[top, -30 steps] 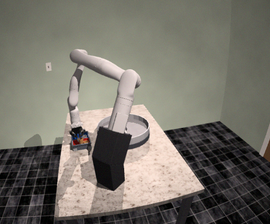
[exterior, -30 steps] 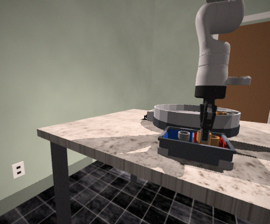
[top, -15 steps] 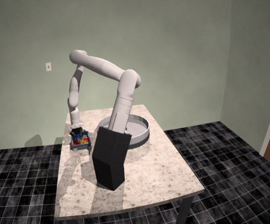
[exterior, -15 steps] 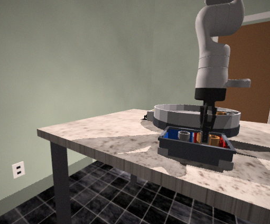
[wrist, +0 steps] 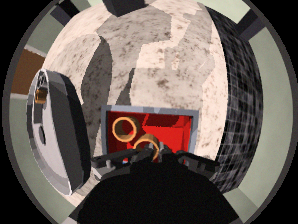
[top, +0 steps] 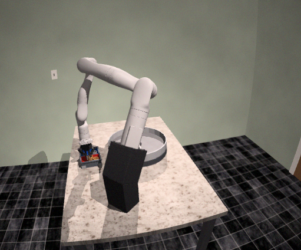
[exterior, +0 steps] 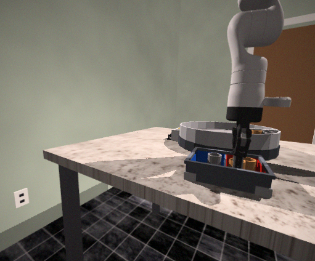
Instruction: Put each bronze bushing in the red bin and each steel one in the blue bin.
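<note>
My gripper [top: 86,157] [exterior: 238,162] [wrist: 156,146] points down into the red bin [exterior: 259,166] [wrist: 174,139], its fingertips shut on the wall of a bronze bushing [exterior: 232,161] [wrist: 142,138], which is low in the bin. Another bronze bushing [exterior: 251,163] [wrist: 115,129] stands upright beside it in the same bin. The blue bin [exterior: 198,156] holds a steel bushing [exterior: 214,159]. On the turntable [top: 161,151] [exterior: 199,135] [wrist: 76,135] are a bronze bushing [exterior: 256,132] [wrist: 40,96] and a steel one [exterior: 270,132] beside it; the high rim partly hides them.
Both bins sit in one dark grey tray [top: 92,164] [exterior: 224,176] [wrist: 150,109] near the edge of the table [top: 175,200] [exterior: 122,148]. The turntable's high rim stands close beside the tray. The black arm base [top: 122,177] is also on the table.
</note>
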You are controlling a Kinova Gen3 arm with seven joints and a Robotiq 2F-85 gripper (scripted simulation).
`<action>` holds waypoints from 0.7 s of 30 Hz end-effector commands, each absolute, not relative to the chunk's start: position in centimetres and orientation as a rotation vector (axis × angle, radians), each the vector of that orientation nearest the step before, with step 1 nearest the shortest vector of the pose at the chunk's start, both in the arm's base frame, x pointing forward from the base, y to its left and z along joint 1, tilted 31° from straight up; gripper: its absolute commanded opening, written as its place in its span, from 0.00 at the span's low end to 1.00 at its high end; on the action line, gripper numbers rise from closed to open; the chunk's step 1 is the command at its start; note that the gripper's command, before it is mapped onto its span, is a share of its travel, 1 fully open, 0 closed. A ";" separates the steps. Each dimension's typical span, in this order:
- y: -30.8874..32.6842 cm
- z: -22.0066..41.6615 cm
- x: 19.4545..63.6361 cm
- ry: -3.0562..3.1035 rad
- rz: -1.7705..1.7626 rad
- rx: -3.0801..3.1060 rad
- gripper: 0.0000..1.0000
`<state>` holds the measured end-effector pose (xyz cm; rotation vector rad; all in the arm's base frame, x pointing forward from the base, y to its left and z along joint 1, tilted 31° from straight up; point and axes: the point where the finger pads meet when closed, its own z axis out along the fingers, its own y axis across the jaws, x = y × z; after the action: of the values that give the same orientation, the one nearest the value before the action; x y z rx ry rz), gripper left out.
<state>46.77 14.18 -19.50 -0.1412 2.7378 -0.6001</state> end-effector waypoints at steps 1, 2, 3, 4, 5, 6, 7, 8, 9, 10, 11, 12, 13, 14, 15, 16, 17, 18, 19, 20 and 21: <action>14.1 -19.6 46.8 2.738 -0.602 -0.142 0.00; 14.1 -19.6 46.8 2.738 -0.602 -0.142 0.00; 14.1 -19.6 46.8 2.738 -0.602 -0.142 0.00; 14.1 -19.6 46.8 2.738 -0.602 -0.142 0.00; 14.1 -19.6 46.8 2.738 -0.602 -0.142 0.00; 14.1 -19.6 46.8 2.738 -0.602 -0.142 0.00; 14.1 -19.6 46.8 2.738 -0.602 -0.142 0.00; 14.1 -19.6 46.8 2.738 -0.602 -0.142 0.00; 14.1 -19.6 46.8 2.738 -0.602 -0.142 0.00; 14.1 -19.6 46.8 2.738 -0.602 -0.142 0.00; 14.1 -19.6 46.8 2.738 -0.602 -0.142 0.00; 14.1 -19.6 46.8 2.738 -0.602 -0.142 0.00; 14.1 -19.6 46.8 2.738 -0.602 -0.142 0.00; 14.1 -19.6 46.8 2.738 -0.602 -0.142 0.00; 14.1 -19.6 46.8 2.738 -0.602 -0.142 0.00; 14.1 -19.6 46.8 2.738 -0.602 -0.142 0.00; 14.1 -19.6 46.8 2.738 -0.602 -0.142 0.00; 14.1 -19.6 46.8 2.738 -0.602 -0.142 0.00; 14.1 -19.6 46.8 2.738 -0.602 -0.142 0.19; 14.1 -19.6 46.8 2.738 -0.602 -0.142 0.19; 14.1 -19.6 46.8 2.738 -0.602 -0.142 0.19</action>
<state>46.73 14.03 -19.66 -0.1415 2.7389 -0.6037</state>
